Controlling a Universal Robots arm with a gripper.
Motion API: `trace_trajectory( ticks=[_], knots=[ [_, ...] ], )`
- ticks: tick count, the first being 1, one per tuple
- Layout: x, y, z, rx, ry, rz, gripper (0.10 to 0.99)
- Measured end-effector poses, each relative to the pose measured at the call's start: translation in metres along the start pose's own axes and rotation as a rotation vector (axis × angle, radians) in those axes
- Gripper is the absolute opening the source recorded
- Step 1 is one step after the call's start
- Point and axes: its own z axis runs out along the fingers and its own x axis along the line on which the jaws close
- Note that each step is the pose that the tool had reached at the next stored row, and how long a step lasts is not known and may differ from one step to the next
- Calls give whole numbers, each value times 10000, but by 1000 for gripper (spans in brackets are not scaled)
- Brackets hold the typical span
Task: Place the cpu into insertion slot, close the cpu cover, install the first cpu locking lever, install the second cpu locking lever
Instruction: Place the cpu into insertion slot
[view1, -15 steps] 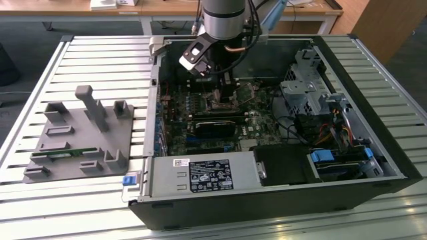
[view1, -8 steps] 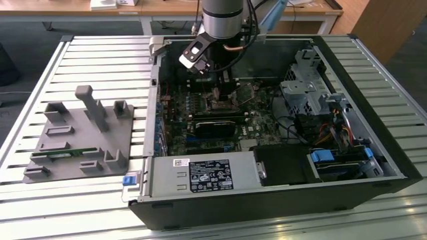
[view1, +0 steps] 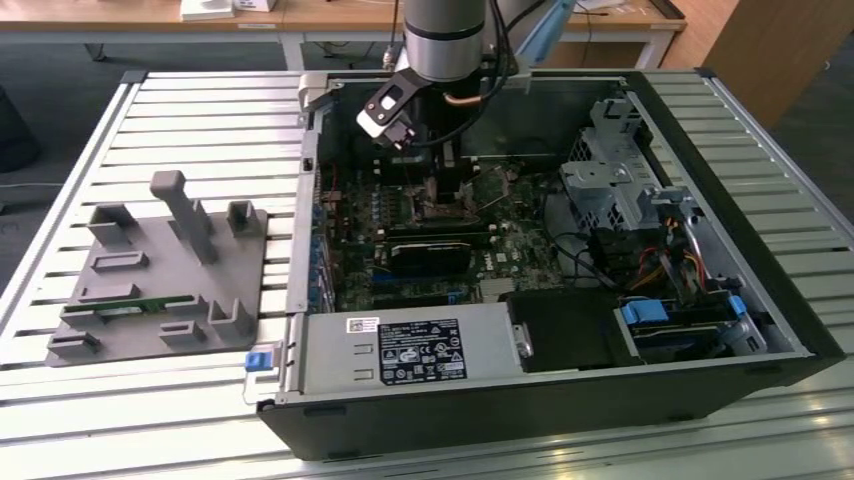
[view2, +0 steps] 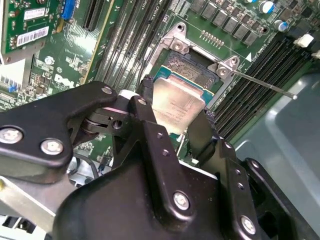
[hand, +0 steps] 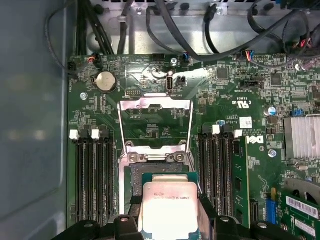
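The first step is under way and nothing is finished. The gripper (view2: 175, 117) has its fingers (view2: 145, 102) clamped on two opposite edges of the cpu (view2: 177, 106), holding it low over the insertion slot (view2: 189, 66). The chip overlaps only the near part of the slot, whose dark contact field lies bare beyond it, so I judge the cpu not yet seated. In the first wrist view the cpu cover (hand: 155, 104) stands swung open past the slot. In the second wrist view a thin locking lever (view2: 260, 82) juts free, so the cover and both levers remain to be done. The cpu lies flat, metal lid up, its edges roughly square with the slot's rim. Being slightly rectangular, it has its long axis up and down in the first wrist view. In the exterior view this work sits near 11 o'clock inside the open computer case (view1: 747, 330).
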Motion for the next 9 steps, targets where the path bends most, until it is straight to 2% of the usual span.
trace_trajectory(
  ticks=[9],
  knots=[
    [1,-2,24,0,2,14,525]
  ],
)
